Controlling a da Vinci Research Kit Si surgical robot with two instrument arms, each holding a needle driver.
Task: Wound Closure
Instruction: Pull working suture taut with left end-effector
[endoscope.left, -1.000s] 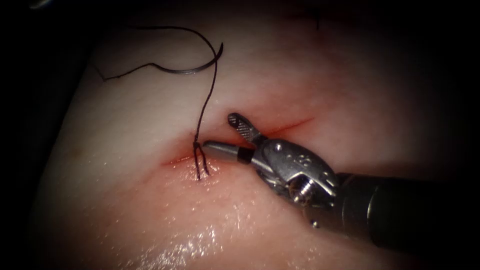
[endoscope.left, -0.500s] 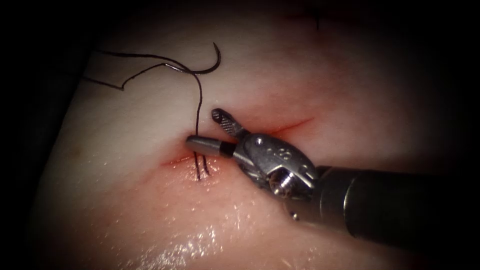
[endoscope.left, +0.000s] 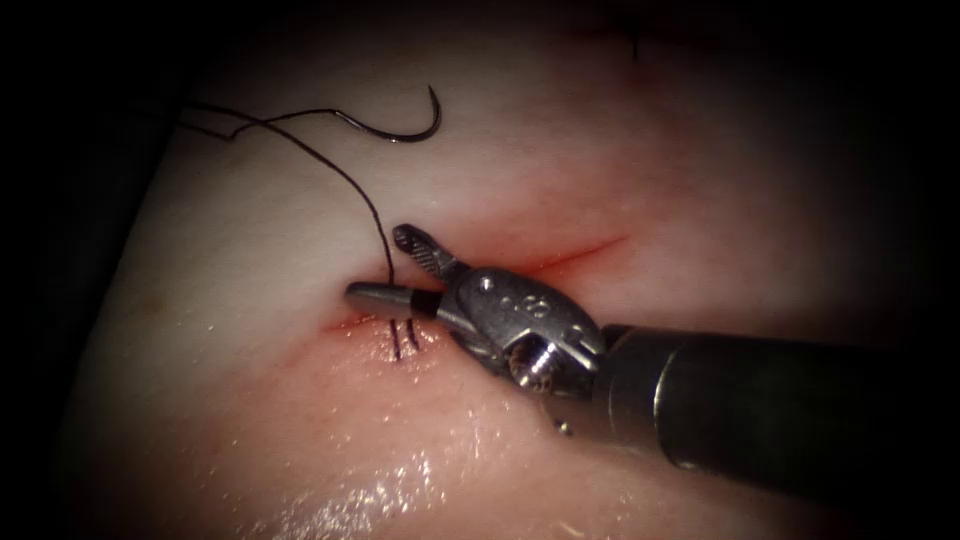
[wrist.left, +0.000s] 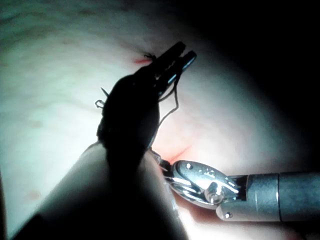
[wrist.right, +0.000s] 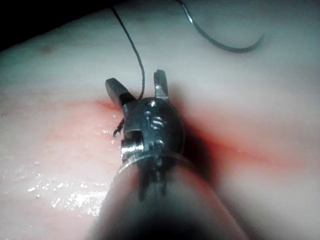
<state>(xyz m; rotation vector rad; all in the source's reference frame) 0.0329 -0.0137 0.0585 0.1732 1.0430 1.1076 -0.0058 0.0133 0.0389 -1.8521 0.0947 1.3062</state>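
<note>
My right tool (endoscope.left: 376, 264) comes in from the right over the cut (endoscope.left: 585, 250) and stands open. The thread (endoscope.left: 300, 150) rises from the stitch (endoscope.left: 403, 338) and passes between its two jaws, which are not closed on it. That same strand shows between the right tool's (wrist.right: 135, 79) jaws in the right wrist view. The curved needle (endoscope.left: 402, 134) lies free on the tissue (endoscope.left: 250, 300), up and left of the cut, held by neither tool and not in the tissue. The left tool (wrist.left: 180, 52) is a dark shape in the left wrist view, with thread (wrist.left: 172, 102) curling beside it.
Red fluid wets the cut around the stitch and shines on the tissue below it (endoscope.left: 400, 480). The thread runs off toward the dark upper left edge (endoscope.left: 195, 108). The right tool's shaft (endoscope.left: 780, 420) covers the lower right tissue.
The right tool has slid left along the cut until its open jaws straddle the thread. The strand above the stitch has swung from upright to leaning left. The needle has shifted slightly.
</note>
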